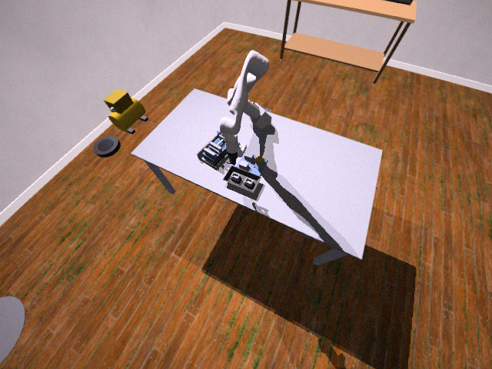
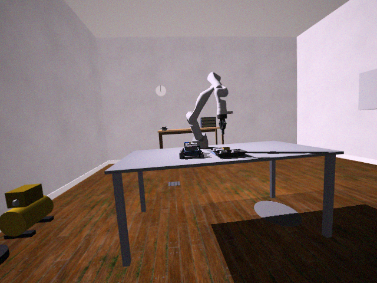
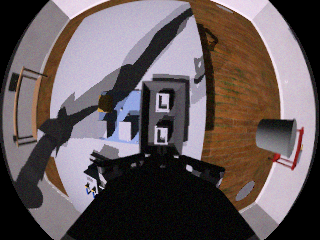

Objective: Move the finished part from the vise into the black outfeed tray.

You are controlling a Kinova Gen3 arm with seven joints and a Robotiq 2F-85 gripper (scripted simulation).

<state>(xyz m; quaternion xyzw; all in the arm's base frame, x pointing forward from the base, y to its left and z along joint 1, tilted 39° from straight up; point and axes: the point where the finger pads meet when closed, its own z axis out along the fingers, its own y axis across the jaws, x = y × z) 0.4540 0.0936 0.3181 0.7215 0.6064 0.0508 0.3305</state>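
Note:
The black outfeed tray (image 1: 243,182) sits near the table's front edge and holds two grey blocks with pockets on top, one (image 1: 236,177) beside the other (image 1: 250,183). In the wrist view the tray (image 3: 163,116) lies straight below, with both blocks (image 3: 163,100) (image 3: 160,135) side by side in it. The vise (image 1: 213,150) stands to the tray's left, and I see no block between its jaws. My gripper (image 2: 222,129) hangs well above the tray (image 2: 230,152), shut and empty.
A blue mat (image 1: 250,162) with a small brown object (image 1: 260,159) lies behind the tray. A yellow compressor (image 1: 124,111) and a dark disc (image 1: 106,145) are on the floor to the left. A wooden shelf (image 1: 349,31) stands at the back.

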